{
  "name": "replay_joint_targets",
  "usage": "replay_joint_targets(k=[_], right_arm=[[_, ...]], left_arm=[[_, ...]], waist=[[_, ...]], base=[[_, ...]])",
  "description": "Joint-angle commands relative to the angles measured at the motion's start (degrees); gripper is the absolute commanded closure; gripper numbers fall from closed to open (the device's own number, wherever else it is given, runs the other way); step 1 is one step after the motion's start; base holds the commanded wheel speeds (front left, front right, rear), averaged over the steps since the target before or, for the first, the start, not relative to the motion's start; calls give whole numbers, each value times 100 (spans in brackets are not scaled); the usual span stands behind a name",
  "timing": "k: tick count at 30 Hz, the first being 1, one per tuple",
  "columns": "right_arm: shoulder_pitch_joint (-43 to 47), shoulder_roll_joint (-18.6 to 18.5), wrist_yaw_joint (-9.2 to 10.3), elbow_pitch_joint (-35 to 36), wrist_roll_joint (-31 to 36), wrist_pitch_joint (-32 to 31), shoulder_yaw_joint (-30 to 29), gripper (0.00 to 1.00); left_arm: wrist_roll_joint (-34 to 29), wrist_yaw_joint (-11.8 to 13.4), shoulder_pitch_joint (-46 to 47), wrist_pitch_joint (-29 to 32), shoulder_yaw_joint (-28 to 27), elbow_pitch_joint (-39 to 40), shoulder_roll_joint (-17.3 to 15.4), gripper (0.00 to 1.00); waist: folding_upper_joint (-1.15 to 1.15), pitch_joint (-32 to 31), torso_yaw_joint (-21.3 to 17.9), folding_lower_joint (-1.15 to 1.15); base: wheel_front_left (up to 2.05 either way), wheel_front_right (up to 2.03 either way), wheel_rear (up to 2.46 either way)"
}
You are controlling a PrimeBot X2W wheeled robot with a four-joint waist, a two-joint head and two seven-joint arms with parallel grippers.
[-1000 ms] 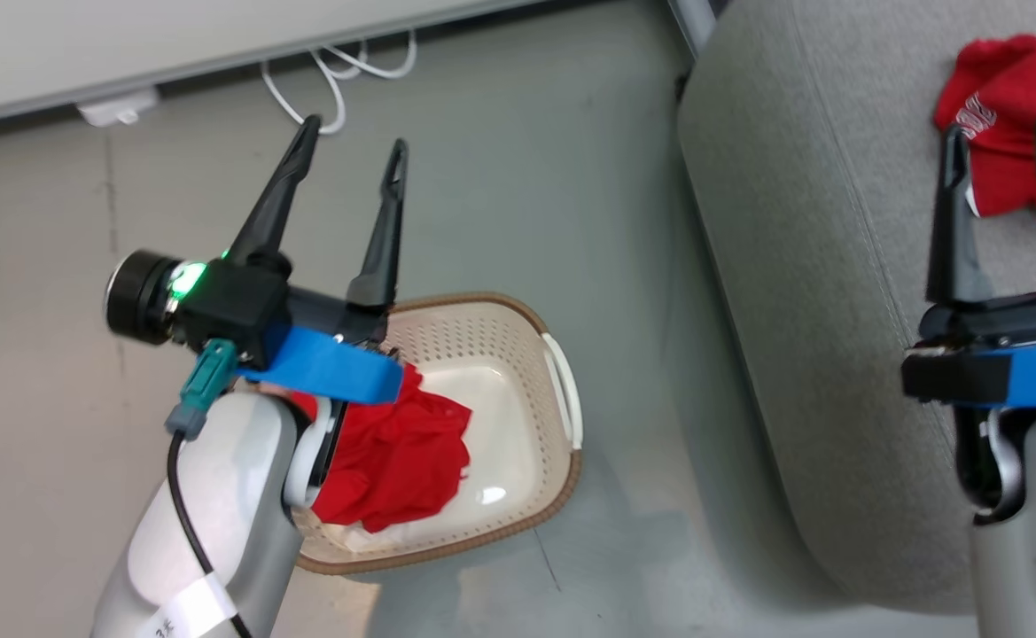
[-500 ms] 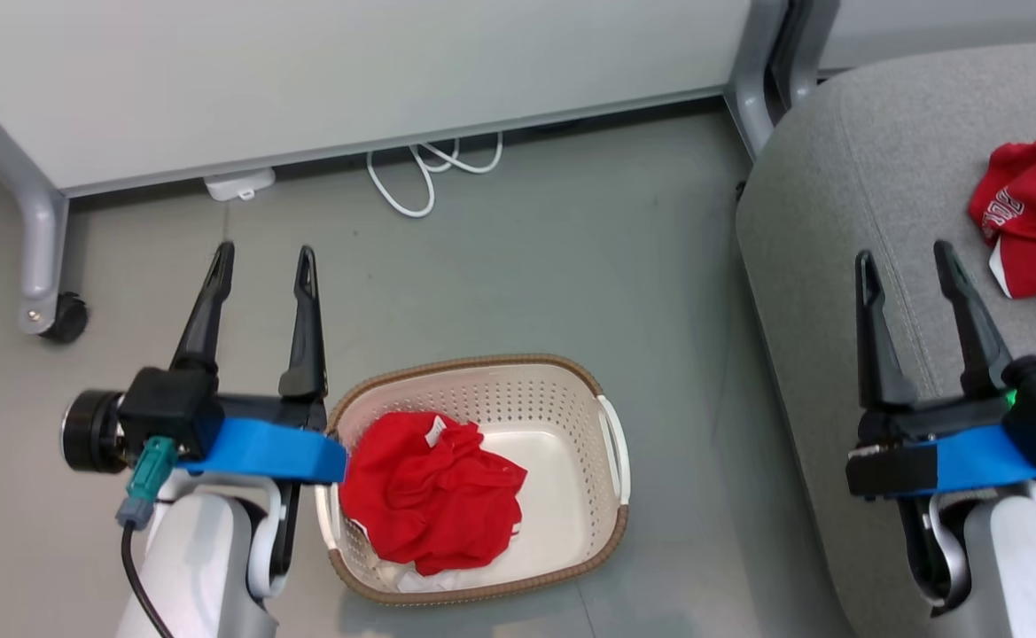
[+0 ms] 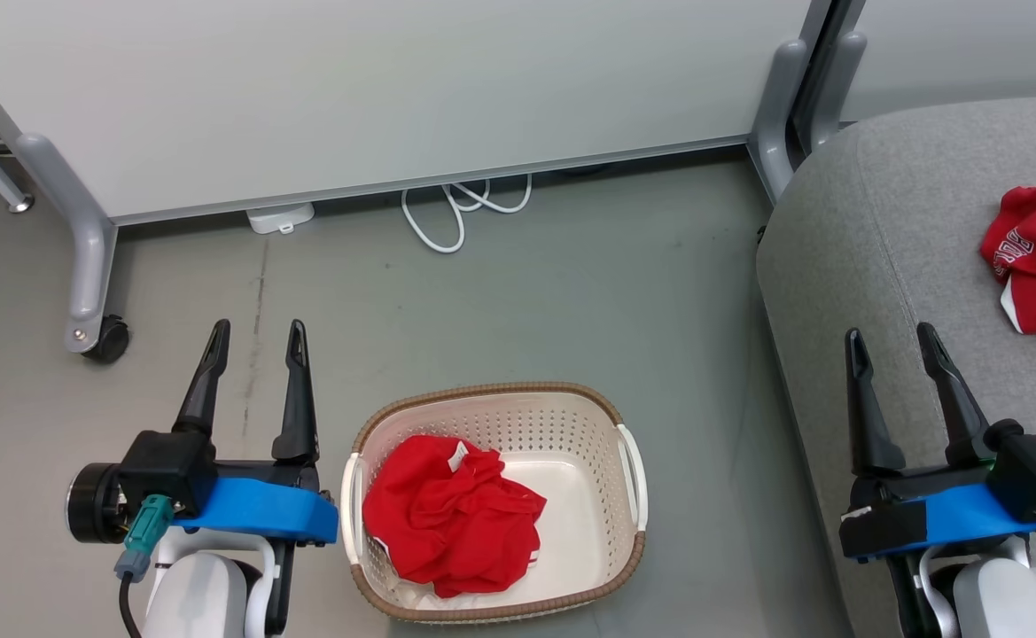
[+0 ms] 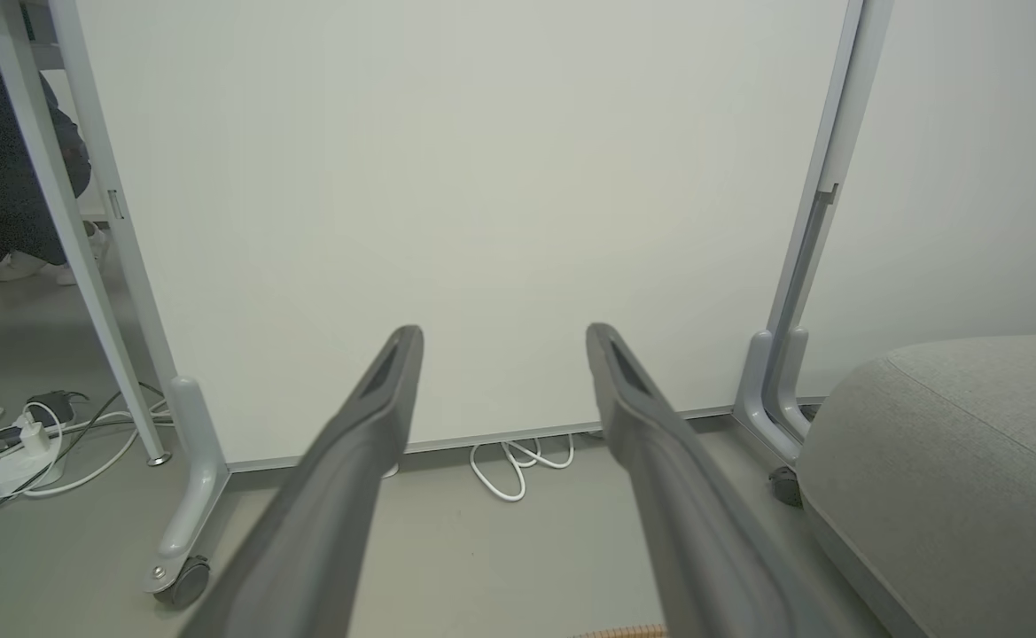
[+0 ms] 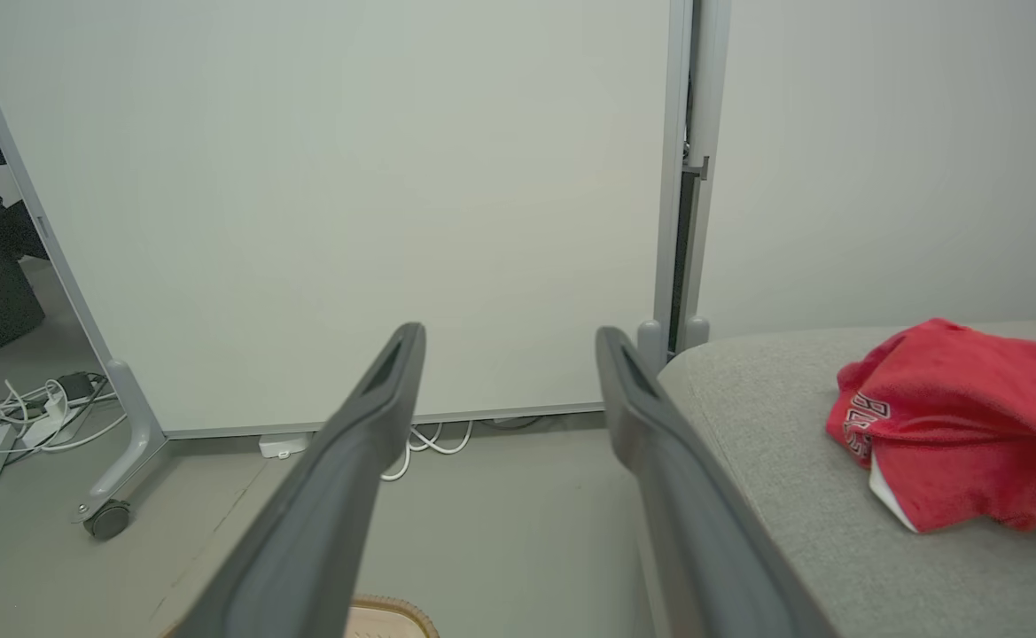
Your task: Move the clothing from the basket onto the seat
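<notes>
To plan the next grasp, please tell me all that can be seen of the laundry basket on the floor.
The basket is a small cream plastic tub, a rounded rectangle, its walls pierced with rows of small holes. A brown woven-look rim runs around the top; a white handle sits at each short end. It stands upright on the grey floor, left of the seat and apart from it. A crumpled red garment lies in its left half; the rest of its smooth bottom is bare.

Overhead head camera; level wrist cameras, shared panel (image 4: 482,177).
</notes>
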State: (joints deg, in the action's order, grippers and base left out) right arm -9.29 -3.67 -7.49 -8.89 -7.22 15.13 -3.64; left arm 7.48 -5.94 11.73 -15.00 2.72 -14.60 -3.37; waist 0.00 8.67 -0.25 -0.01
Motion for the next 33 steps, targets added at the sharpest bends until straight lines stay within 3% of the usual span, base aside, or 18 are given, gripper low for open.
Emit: replay_joint_targets(k=[1,17,22,33], right_arm=[[89,20,-1,-14,-40,3,-8,0],[102,71,-1,-15,-64,3,-11,0],[-93,73,-1,49,-55,3,11,0],[-780,75,-1,255,-83,3,136,0]], left_arm=[[-43,-13,-50,-27,-12,-7,13,0],[-215,-124,67,-27,122,-151,50,0],[-342,-156,457,-27,515,-486,-11,0],[-240,-153,1820,-27,2054,-1843,-651,0]], waist=[[0,-20,21,1],[0,-4,14,1],[0,162,-89,1],[0,1130,-651,1]], base=[[0,0,0],[0,0,0],[0,0,0],[0,0,0]])
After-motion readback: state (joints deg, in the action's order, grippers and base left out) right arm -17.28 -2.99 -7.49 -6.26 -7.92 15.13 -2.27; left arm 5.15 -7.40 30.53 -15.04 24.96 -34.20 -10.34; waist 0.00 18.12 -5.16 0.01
